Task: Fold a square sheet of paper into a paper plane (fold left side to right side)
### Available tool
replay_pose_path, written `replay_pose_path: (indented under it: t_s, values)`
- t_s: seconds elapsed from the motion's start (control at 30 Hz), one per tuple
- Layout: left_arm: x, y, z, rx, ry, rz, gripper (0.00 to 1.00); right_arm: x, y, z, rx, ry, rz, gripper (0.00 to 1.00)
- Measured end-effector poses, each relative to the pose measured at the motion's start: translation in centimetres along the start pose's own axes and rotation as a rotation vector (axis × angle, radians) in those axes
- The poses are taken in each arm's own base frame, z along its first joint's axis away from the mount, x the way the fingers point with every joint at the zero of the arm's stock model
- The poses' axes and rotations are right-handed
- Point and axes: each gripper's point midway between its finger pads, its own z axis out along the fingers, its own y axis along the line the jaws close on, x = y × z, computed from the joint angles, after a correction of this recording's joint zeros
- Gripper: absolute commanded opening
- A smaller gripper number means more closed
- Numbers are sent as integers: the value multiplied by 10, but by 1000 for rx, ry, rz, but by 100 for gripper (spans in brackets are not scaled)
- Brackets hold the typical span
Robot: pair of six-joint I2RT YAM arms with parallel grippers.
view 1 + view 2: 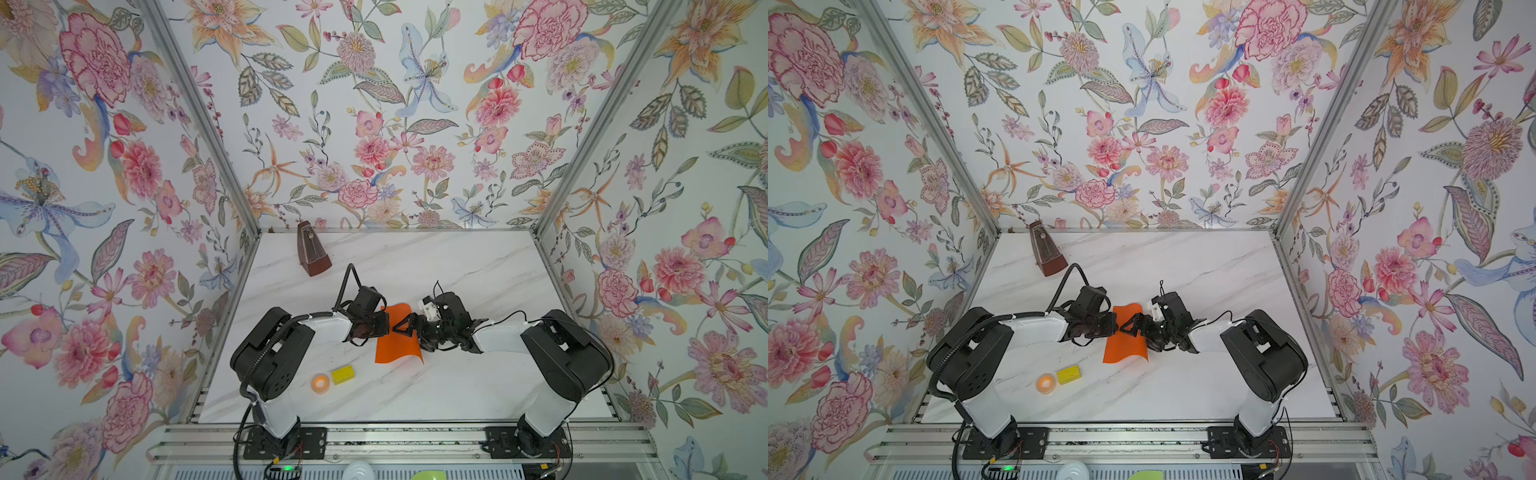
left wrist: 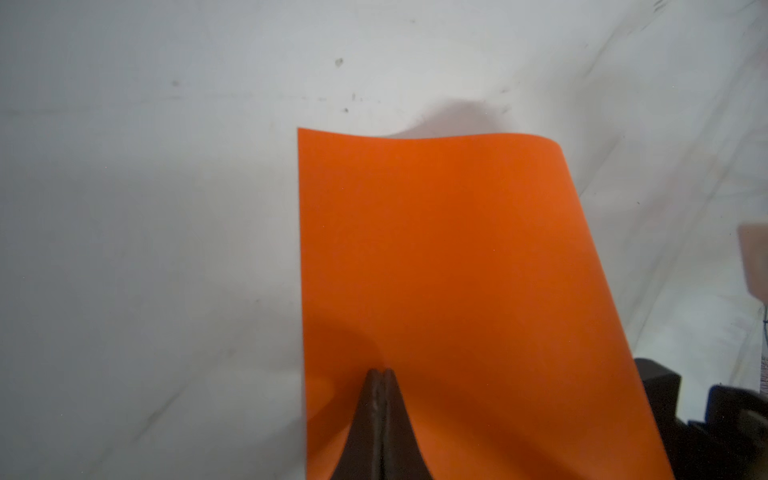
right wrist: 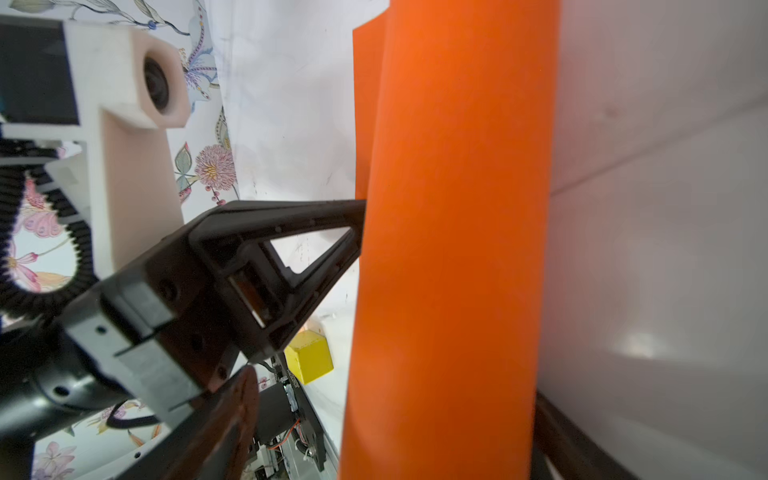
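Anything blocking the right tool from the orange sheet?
Nothing visible. The square sheet of paper, pressed down by the shut left tool, stands right at the open right tool; the yellow block lies well clear.

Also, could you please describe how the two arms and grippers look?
The left arm and right arm have bulky black joint housings and white links. A ribbed black conduit follows the left, a thin black cable the right. The left gripper and right gripper are black, with triangular skeleton fingers.
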Motion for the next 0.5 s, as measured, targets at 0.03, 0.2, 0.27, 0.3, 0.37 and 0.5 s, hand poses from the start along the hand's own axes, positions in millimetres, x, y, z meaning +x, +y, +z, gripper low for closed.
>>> replay_pose_path:
  t_s: [0.03,0.2,0.27,0.3,0.37,0.5]
  values:
    - [0,0,0,1,-2,-4,0,6,0,-2,-12,6,9,91]
    - [-2,1,0,3,-10,-9,0,18,-5,-11,-41,2,44,91]
    - [-2,1,0,4,-10,-8,0,15,-9,-15,-47,-6,63,90]
    - [-2,1,0,3,-10,-8,0,12,-11,-19,-50,-14,72,90]
    - [-3,2,0,3,-11,-8,0,3,-16,-26,-48,-40,91,89]
    - [-3,2,0,3,-10,-9,0,-20,-30,-42,-37,-102,132,84]
